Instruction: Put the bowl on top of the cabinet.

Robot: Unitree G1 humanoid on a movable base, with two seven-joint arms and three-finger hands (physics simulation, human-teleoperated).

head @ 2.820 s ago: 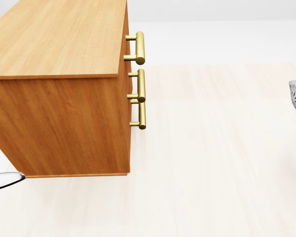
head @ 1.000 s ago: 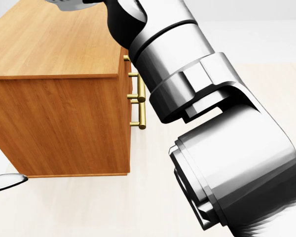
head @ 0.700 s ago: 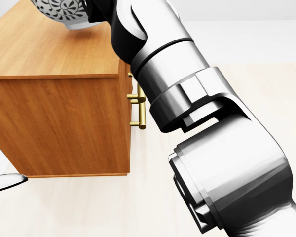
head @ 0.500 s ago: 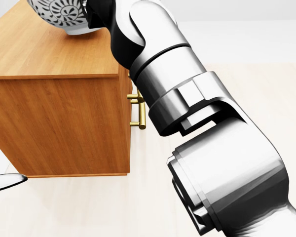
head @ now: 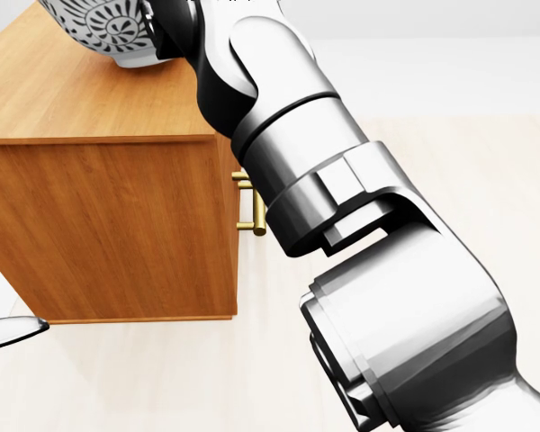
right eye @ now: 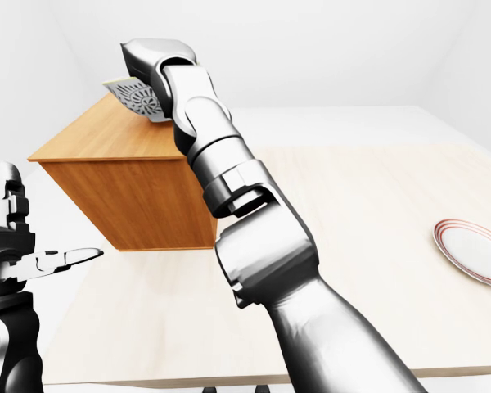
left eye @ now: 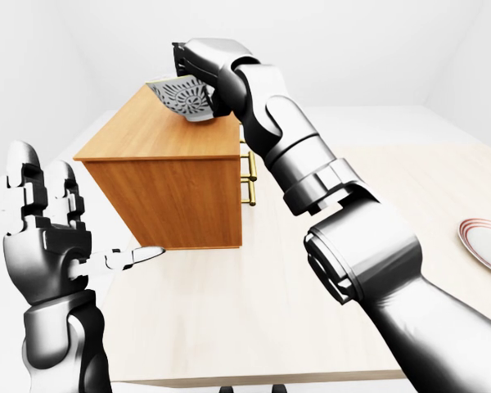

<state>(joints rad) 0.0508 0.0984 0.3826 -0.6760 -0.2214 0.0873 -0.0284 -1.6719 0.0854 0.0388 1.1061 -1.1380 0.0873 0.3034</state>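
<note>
— Gripping the patterned bowl (left eye: 185, 98), the right hand (left eye: 198, 65) holds it tilted over the cabinet (left eye: 159, 131) top, at eleven o'clock in the left-eye view.
— And the left hand (left eye: 45, 225)?
— Fingers spread, holding nothing (plate (left eye: 484, 243) at three o'clock).

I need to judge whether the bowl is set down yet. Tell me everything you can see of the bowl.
The bowl is white with a dark floral pattern. It is tilted, its patterned side facing the camera, over the cabinet top near that top's far right corner in the left-eye view. The right hand grips it from above. Whether its base touches the wood cannot be told.
</note>
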